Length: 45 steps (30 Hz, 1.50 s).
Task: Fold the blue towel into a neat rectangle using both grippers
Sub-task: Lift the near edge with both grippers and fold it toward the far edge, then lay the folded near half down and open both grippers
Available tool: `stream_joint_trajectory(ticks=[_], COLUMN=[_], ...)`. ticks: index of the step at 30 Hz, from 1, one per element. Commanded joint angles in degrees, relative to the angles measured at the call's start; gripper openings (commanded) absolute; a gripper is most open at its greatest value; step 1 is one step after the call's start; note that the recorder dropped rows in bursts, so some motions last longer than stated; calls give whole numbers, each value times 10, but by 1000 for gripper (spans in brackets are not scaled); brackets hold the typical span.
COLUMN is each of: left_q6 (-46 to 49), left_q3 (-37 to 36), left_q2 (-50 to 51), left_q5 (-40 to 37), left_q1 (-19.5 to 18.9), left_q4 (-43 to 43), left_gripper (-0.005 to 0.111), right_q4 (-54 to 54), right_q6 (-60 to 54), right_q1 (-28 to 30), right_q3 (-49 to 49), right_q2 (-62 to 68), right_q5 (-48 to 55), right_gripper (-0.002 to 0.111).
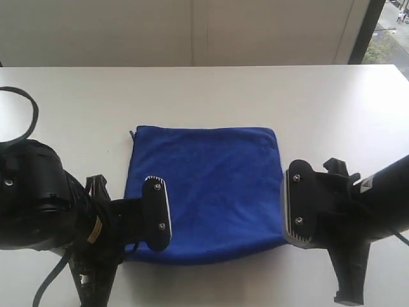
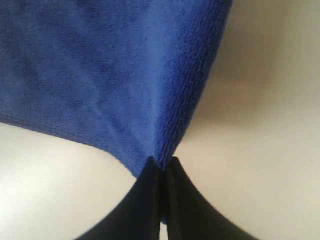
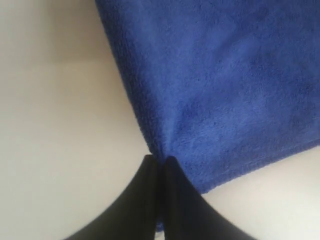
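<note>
1. Since both sets of jaws are pressed together on cloth, I read the left gripper (image 2: 162,165) as pinching one near corner of the blue towel (image 1: 211,185), and the right gripper (image 3: 159,162) the other.
2. Towel, its near edge raised, lies mid-bench (image 1: 319,96), toward the front edge.
3. Grasp looks done; next, I judge, keep lifting both corners evenly and carry them to the towel's far edge.
4. No legible writing anywhere.
</note>
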<state>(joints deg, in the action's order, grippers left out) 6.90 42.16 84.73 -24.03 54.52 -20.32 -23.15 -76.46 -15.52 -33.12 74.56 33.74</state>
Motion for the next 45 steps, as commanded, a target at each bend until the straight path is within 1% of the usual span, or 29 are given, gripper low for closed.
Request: stream_joint_trajectory(ticks=[1,3,4,6,8,10,13,16,21,24,27,29,37,45], left_q6=[-41,-121,-173,-251,-286,-292,-292,-292,-290,-291,-291,-291,-291,-286], left_q3=[-4,-4,-4,3,15,23,35,53,73,83,93,102,144,198], left_q2=[-17,-21,-24,-25,-26,-26,-24,-15,-1,12,27,35,63,114], left_q5=[-9,-9,-9,-9,2,24,51,80,130,145,182,200,233,240], left_q1=[4,4,3,-10,-34,-53,-76,-107,-140,-159,-179,-188,-219,-218], left_q4=[-20,-102,-159,-242,-292,-313,-328,-344,-369,-370,-371,-371,-376,-376], left_gripper=[0,0,0,0,0,0,0,0,0,0,0,0,0,0], right_q4=[38,39,39,39,39,39,39,39,39,38,38,38,38,31], right_q6=[47,62,62,62,63,72,76,76,77,77,77,77,77,77], right_q1=[0,0,0,0,0,0,0,0,1,1,1,1,1,4], right_q3=[10,10,10,3,-8,-17,-25,-38,-69,-85,-99,-110,-139,-146], right_q2=[-45,-48,-47,-41,-36,-29,-11,27,70,91,110,118,130,184], right_q5=[-17,-57,-78,-110,-144,-165,-192,-219,-257,-271,-279,-281,-308,-376], right_gripper=[0,0,0,0,0,0,0,0,0,0,0,0,0,0])
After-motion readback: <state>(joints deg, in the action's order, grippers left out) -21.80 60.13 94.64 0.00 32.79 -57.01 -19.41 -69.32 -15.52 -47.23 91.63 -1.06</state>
